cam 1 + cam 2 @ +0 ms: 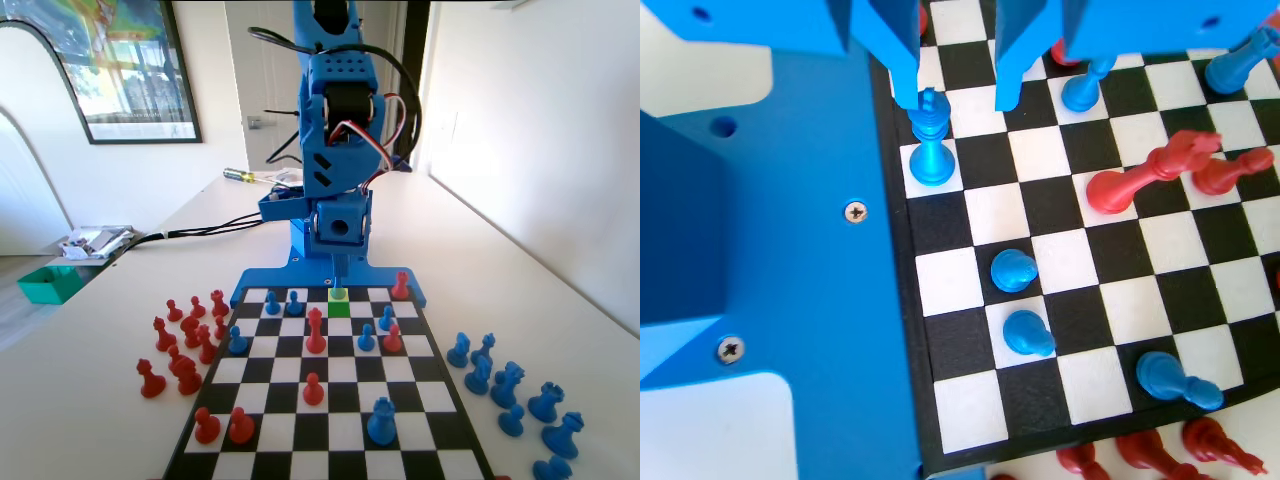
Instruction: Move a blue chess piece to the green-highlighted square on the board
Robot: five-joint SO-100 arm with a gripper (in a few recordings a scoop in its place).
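blue chess piece (930, 150) beside open claw (955, 100)

Six red pieces (315, 330) and seven blue pieces (381, 420) are standing on the board (345, 398), which is also showing one green-highlighted square (338, 303). Left of the board in the fixed view, roughly ten red pieces are clustering too tightly to count exactly. Right of it, eight blue ones are standing.

A white worktop (520, 270) ran toward pale walls (530, 120) in soft daylight. A dark-framed picture (120, 65) hung on the left wall, a white door (262, 90) stood behind, and a green tray (48, 283) sat low at the left.
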